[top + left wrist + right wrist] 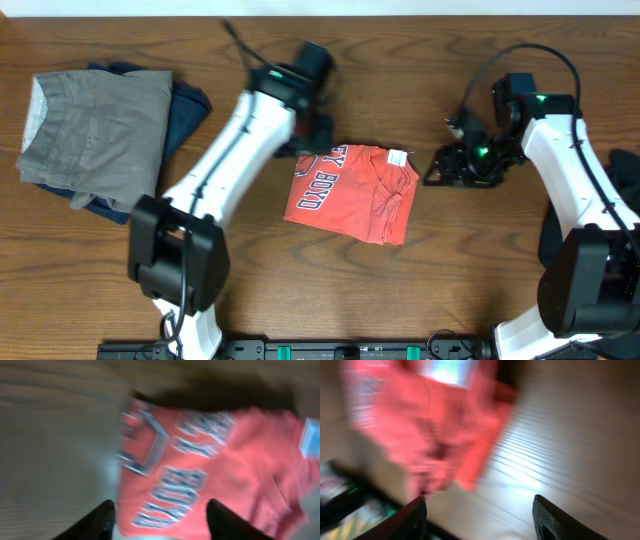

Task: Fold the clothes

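Note:
The clothes here are chiefly a coral-red T-shirt (352, 196) with white "BOYD" lettering, lying folded into a compact rectangle in the middle of the table. My left gripper (314, 138) hangs over its far left corner. In the left wrist view that gripper (161, 514) is open, the lettered shirt (210, 465) below and ahead of it, nothing pinched. My right gripper (441, 168) sits just right of the shirt. It (480, 512) is open over bare wood, with the blurred shirt (430, 425) up and to the left.
A stack of folded garments, grey (98, 125) on top of navy (188, 105), lies at the back left. A dark object (626, 166) shows at the right edge. The arms' bases stand along the front edge.

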`<move>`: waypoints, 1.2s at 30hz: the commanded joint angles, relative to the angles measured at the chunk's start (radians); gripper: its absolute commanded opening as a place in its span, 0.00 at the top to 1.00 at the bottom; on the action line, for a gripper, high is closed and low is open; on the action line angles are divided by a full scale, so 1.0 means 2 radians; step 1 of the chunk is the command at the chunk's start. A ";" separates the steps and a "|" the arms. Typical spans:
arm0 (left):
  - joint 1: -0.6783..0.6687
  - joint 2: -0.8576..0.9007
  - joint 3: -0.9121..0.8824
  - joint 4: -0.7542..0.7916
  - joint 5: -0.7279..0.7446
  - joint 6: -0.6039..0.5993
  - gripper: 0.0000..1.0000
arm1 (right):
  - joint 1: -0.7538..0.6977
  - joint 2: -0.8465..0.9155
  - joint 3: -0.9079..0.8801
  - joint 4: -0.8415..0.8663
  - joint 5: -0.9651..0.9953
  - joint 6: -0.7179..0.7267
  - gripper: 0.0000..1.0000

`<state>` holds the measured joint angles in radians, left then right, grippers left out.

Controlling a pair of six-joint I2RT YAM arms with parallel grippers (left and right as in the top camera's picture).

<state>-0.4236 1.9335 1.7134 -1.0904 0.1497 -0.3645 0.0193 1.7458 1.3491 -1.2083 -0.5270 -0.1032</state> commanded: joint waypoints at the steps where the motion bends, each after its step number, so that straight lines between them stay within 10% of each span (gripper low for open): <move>1: 0.033 -0.010 0.002 0.011 0.000 0.014 0.36 | 0.032 -0.005 0.005 0.009 -0.131 -0.054 0.33; 23: 0.075 0.012 -0.001 -0.008 0.051 0.047 0.30 | 0.197 -0.005 -0.031 0.056 0.121 0.194 0.33; 30: 0.075 0.012 -0.001 -0.011 0.050 0.047 0.29 | 0.212 -0.005 -0.072 0.095 0.106 0.238 0.51; 36: 0.075 0.012 -0.001 -0.011 0.050 0.047 0.29 | 0.217 -0.005 -0.076 0.109 0.097 0.245 0.99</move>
<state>-0.2783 1.9415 1.7134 -1.1069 0.2409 -0.2871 0.4423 1.7458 1.2011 -0.9928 -0.3222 0.3523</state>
